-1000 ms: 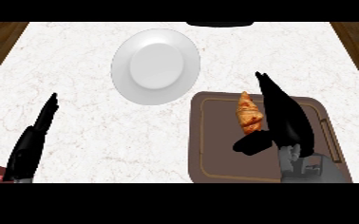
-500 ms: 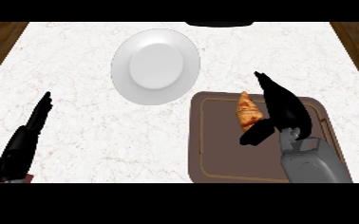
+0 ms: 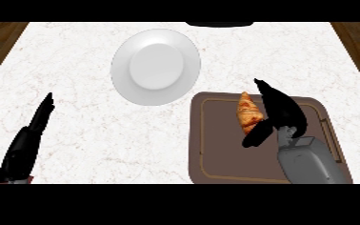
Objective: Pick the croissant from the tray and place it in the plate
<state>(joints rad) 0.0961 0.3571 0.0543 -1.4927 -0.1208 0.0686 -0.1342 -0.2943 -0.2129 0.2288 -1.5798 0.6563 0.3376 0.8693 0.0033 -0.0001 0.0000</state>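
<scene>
No writing or label can be read on anything here. The croissant (image 3: 248,116) lies on the brown tray (image 3: 218,162) at the right, near the tray's far left corner, with bare marble counter (image 3: 105,133) open to the left. The white plate (image 3: 156,66) sits farther and left, just beside the tray's far edge. The right hand (image 3: 281,109) is over the tray, fingers stretched along the croissant's right side and thumb below it, not closed round it. The left hand (image 3: 38,121) rests open at the near left.

Kitchen: marble counter (image 3: 84,105), plate (image 3: 156,66)
</scene>
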